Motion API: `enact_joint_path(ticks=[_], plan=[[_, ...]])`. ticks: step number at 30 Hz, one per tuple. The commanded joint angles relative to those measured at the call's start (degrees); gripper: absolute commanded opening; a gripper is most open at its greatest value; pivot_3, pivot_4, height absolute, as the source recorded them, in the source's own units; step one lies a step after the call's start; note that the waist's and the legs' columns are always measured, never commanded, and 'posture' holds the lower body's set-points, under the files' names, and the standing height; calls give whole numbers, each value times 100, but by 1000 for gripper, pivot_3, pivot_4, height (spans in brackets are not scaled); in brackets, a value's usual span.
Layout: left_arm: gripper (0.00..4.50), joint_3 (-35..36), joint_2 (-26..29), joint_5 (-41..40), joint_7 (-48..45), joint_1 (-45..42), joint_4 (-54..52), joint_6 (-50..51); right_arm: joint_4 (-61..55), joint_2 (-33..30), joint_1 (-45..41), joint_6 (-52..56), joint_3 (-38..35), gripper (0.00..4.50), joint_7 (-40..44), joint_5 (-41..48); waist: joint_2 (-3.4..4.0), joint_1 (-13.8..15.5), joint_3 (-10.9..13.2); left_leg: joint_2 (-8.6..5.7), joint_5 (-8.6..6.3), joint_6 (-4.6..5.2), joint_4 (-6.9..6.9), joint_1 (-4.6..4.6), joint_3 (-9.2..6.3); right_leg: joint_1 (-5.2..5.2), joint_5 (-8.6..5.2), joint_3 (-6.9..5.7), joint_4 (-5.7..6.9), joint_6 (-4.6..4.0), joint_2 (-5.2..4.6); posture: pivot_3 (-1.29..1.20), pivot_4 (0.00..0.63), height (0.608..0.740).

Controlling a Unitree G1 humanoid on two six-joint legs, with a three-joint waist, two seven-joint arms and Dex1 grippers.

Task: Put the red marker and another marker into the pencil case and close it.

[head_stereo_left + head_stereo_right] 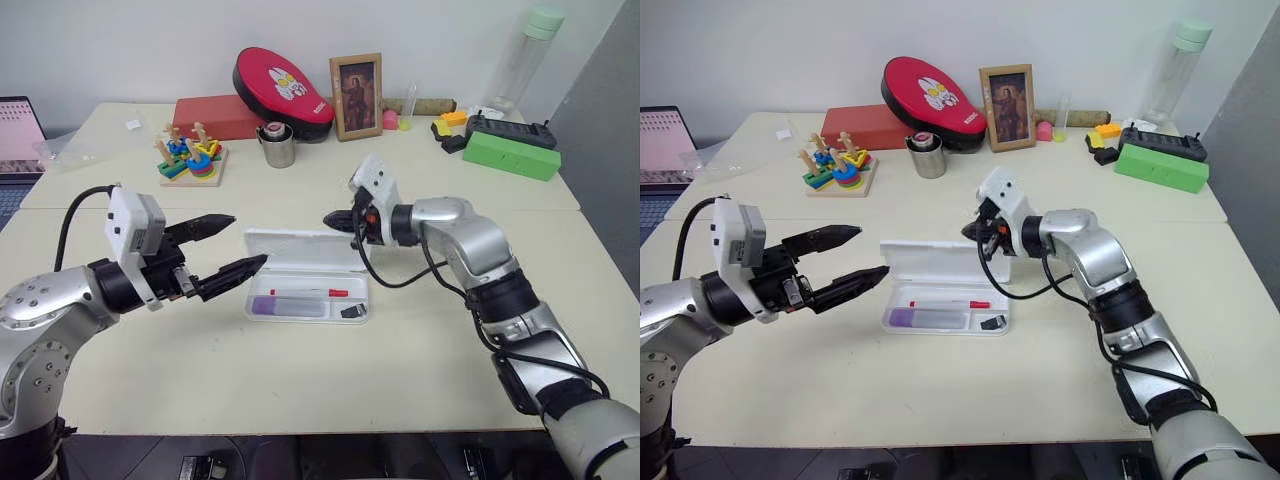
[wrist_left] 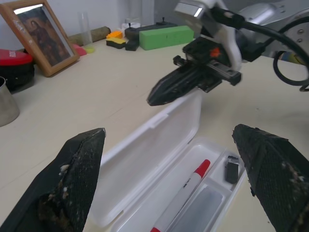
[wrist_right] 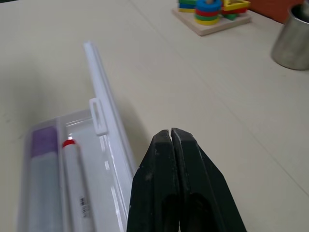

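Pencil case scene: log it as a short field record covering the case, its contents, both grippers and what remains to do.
pencil case: open, lid standing up at the far side
red marker: lying in the tray
lilac marker: lying in the tray, nearer the robot than the red one
small black item: in the tray's right end
left gripper: open, empty, left of the case
right gripper: shut, empty, behind the lid's right part
remaining: close the lid

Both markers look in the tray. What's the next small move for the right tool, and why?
Probably nudge the shut right tool forward against the back of the raised lid to tip it down. The red marker and lilac marker already lie inside the pencil case, so only closing remains.
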Motion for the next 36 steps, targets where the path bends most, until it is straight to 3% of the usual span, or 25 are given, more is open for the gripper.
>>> enact_joint_path(ticks=[1, 7, 11, 14, 17, 20, 25, 36], plan=[[4500, 221, 112, -342, -69, -101, -146, 43, -708, -160, 351, -3, 444, 29, 363, -53, 0, -4, 0, 0, 0, 0, 0, 0, 1, 1, 0, 0, 0, 0, 0, 0, 150, 740], [4500, 5, 241, -286, -202, 88, -239, 63, -773, -294, 925, -307, 1395, 29, 271, -814, -1, -12, -1, 0, 0, 0, 2, 2, 5, -2, -1, 6, 0, 0, 1, 0, 150, 740], [4500, -94, 237, -230, -184, 151, -250, 68, -613, -213, 1156, -403, 1566, 29, 196, -1045, -10, -21, -7, 2, 0, 0, 2, 7, 8, 1, -1, 8, -1, 0, 1, 0, 150, 740], [4500, -201, 198, -32, -19, 127, -164, 16, -670, -54, 1240, -447, 1181, 29, 140, -809, -12, -29, -12, 5, 0, 0, 3, 14, 9, 6, -1, 10, 0, 1, 4, 0, 150, 740], [4500, -332, 81, 336, 420, -15, 181, 4, -997, 67, 1274, -201, 147, 29, 184, -26, -12, -18, -11, 7, 1, 0, 5, 15, 7, 6, 0, 10, 2, 1, 7, 0, 150, 740], [4500, -444, -31, 914, 704, -37, 683, -304, -949, -257, 1300, -33, -629, 512, 194, 316, -10, -3, -10, 5, 1, -1, 7, 9, 9, 5, 1, 13, 0, 2, 7, 0, 150, 740], [4500, -380, -101, 1504, 782, -52, 1530, -827, -915, -803, 1398, 166, -1200, 1707, 291, 595, -11, 46, -9, 1, 0, 0, 3, 6, 10, 2, 0, 11, -6, 0, 2, 0, 150, 740], [4500, -309, 104, 2025, 378, -251, 2604, -1585, -504, -1410, 1455, 158, -1696, 4322, -31, 525, -12, 35, -9, 2, 0, 0, -1, 5, 16, -2, -1, 14, -6, -2, 2, 0, 150, 740]])
